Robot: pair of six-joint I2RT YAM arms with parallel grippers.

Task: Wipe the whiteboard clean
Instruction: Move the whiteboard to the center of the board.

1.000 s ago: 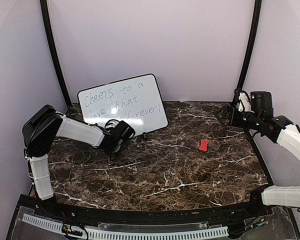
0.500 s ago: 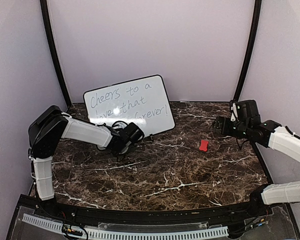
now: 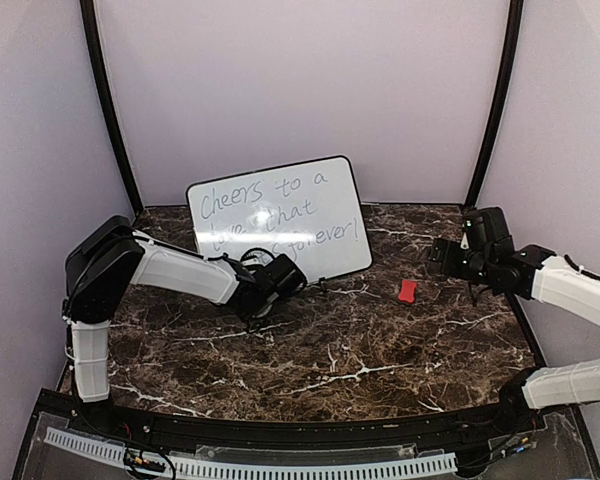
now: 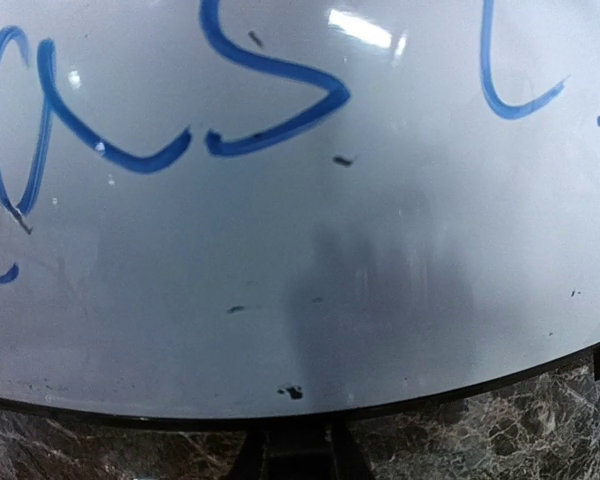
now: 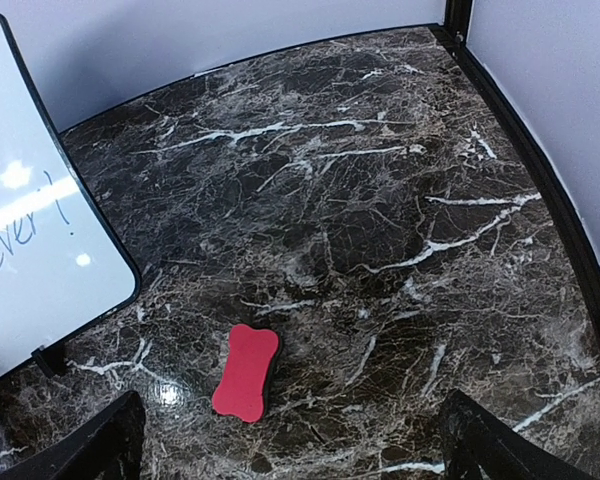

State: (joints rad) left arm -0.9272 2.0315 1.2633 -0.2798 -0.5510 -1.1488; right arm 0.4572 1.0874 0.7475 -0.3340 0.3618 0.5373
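Note:
The whiteboard [image 3: 310, 205] stands tilted at the back of the table, with dark handwriting on it. Its white face with blue strokes fills the left wrist view [image 4: 300, 230]. My left gripper [image 3: 277, 283] is at the board's lower edge and looks shut on its black frame, with the dark fingers [image 4: 298, 452] just showing at the bottom. The red eraser [image 3: 407, 291] lies flat on the table to the right of the board. My right gripper [image 3: 442, 252] hangs open and empty above and behind the eraser [image 5: 247, 372], with its fingertips [image 5: 110, 445] wide apart.
The table top is dark marble [image 3: 360, 350]. Lilac walls and black corner posts [image 3: 492, 110] close in the back and sides. The board's right corner and a small black foot [image 5: 46, 360] show at the left of the right wrist view.
The whiteboard has slid to the right together with my left gripper. My right gripper has come down and moved left toward the eraser.

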